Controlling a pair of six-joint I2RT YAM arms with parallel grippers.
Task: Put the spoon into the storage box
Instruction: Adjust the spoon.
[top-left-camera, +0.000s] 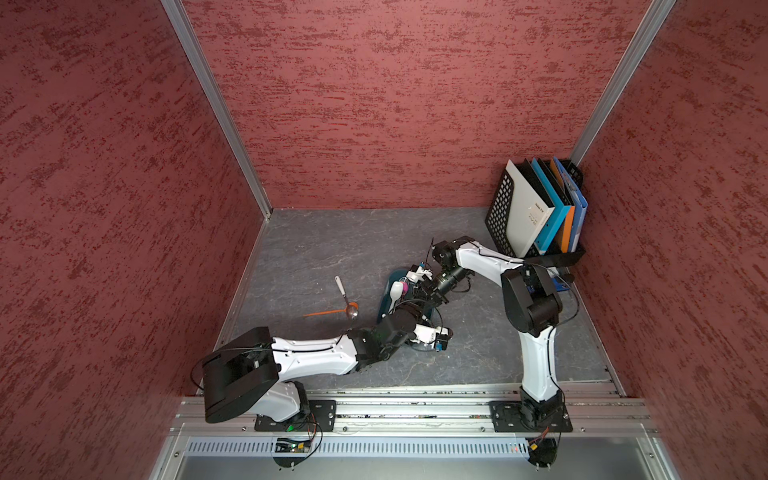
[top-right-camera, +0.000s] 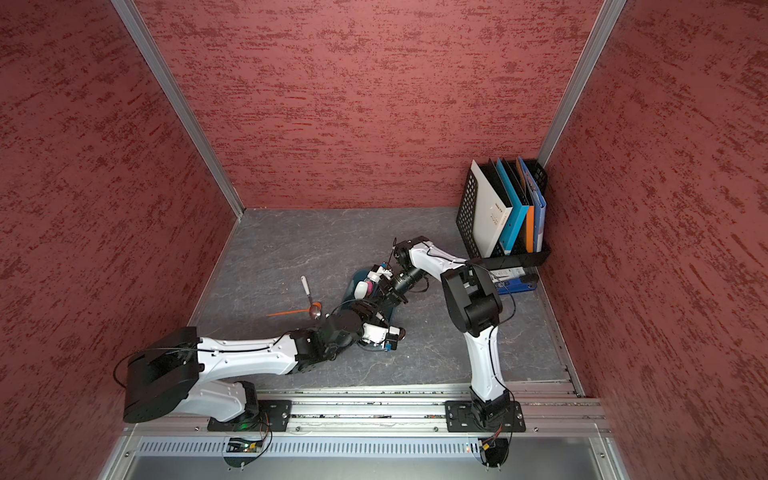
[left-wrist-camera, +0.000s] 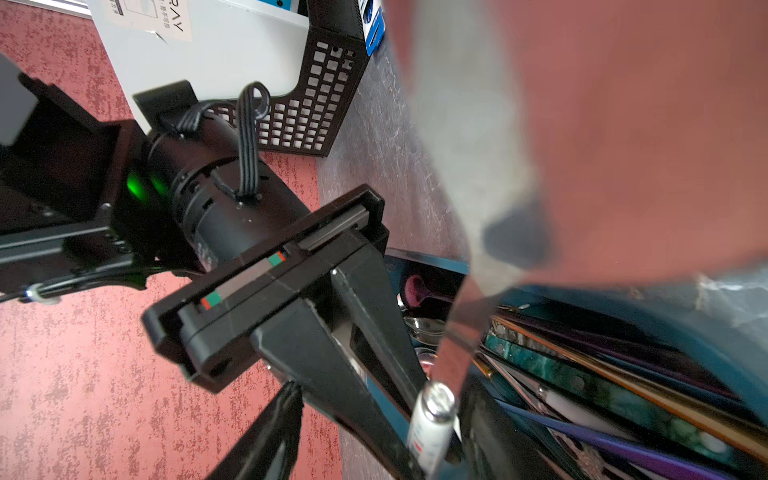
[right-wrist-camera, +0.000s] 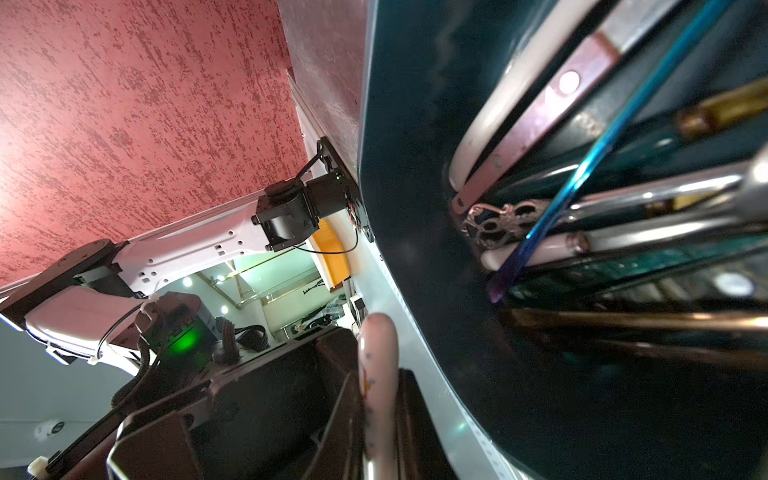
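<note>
Right wrist view: right gripper (right-wrist-camera: 378, 374) is pinched on the pale handle of the spoon (right-wrist-camera: 376, 340) at bottom centre of frame. The handle tip stands free, just beside the rim of the box (right-wrist-camera: 415, 187). Several utensils are packed inside the box, at right of frame.

Both top views: the box sits mid-frame on the bench (top-left-camera: 478, 353), with both arms meeting over it. Left gripper (top-left-camera: 413, 308) hangs over the box, part open. White-handled spoon (top-left-camera: 340, 286) and orange spoon (top-left-camera: 326, 312) lie left of the box, bowls meeting.
</note>
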